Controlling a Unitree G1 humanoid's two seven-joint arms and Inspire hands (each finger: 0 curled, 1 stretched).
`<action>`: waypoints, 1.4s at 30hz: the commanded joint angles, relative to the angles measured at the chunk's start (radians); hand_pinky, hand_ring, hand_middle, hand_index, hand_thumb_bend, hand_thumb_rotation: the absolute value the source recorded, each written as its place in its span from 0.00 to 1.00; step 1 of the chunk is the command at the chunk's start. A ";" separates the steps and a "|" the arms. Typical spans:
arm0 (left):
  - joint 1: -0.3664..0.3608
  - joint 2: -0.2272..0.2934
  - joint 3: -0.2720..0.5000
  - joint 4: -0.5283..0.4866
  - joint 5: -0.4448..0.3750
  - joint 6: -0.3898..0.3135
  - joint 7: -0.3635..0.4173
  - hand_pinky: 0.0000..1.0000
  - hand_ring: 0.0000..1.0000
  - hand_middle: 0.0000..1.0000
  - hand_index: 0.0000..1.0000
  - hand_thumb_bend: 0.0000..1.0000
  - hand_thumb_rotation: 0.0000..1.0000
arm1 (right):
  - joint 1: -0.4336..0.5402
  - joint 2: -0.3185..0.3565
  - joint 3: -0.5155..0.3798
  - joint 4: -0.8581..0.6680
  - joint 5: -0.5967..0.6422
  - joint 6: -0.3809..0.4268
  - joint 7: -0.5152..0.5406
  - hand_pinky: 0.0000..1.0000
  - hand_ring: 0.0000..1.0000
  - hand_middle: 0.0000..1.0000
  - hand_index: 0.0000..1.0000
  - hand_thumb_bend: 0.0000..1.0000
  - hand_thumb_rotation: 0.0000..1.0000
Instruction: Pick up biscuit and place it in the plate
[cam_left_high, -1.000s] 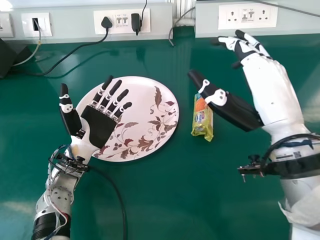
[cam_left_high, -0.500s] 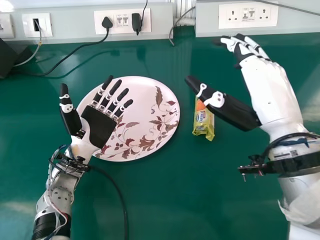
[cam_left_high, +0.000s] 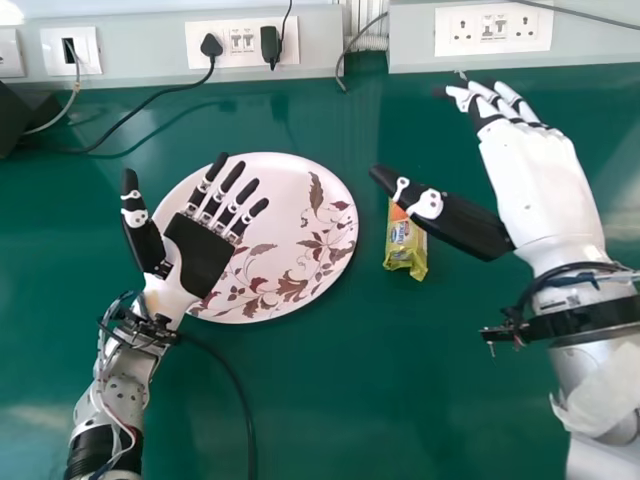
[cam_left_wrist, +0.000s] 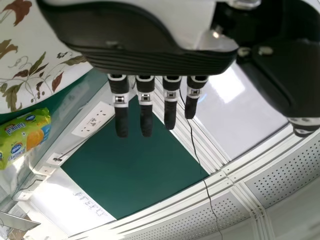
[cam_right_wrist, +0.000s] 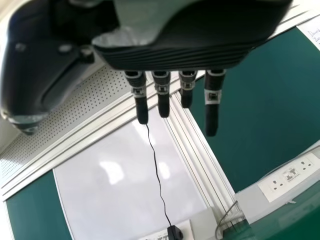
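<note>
The left hand (cam_left_high: 198, 250) is open, palm up, over the left part of the floral plate (cam_left_high: 290, 215) in the head view. To the plate's right lies the yellow-green biscuit packet (cam_left_high: 405, 245), its far end partly hidden by the thumb of the right hand (cam_left_high: 535, 185). That hand is open and empty, its thumb stretched left over the packet and its fingers pointing away. In the left wrist view the left hand (cam_left_wrist: 145, 55) has straight fingers, near the biscuit packet (cam_left_wrist: 24, 137) and plate (cam_left_wrist: 30, 60). The right wrist view has the right hand (cam_right_wrist: 175, 55) with straight fingers.
Wall sockets (cam_left_high: 243, 42) with plugs and cables line the far edge of the green table (cam_left_high: 350, 400). A black cable (cam_left_high: 237, 385) runs from the left wrist toward the near edge. A dark object (cam_left_high: 22, 112) stands at the far left.
The right hand has shifted slightly; its thumb has moved a little left over the packet's far end. Left hand, plate and packet have stayed in place.
</note>
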 joint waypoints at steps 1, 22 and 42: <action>-0.004 0.006 0.002 0.008 0.006 -0.005 -0.007 0.78 0.85 0.93 0.98 1.00 0.60 | -0.008 -0.008 0.009 0.008 -0.026 -0.005 0.005 0.69 0.89 0.98 0.90 0.99 0.52; -0.009 0.004 0.003 0.009 0.002 -0.005 -0.009 0.77 0.86 0.93 0.96 1.00 0.58 | -0.055 -0.009 0.029 0.068 -0.170 0.017 0.104 0.70 0.91 0.99 0.91 1.00 0.50; -0.013 0.012 0.002 0.015 0.009 -0.007 -0.011 0.78 0.85 0.93 0.96 1.00 0.59 | -0.095 0.028 0.090 0.118 -0.340 0.071 0.159 0.71 0.91 0.99 0.91 1.00 0.51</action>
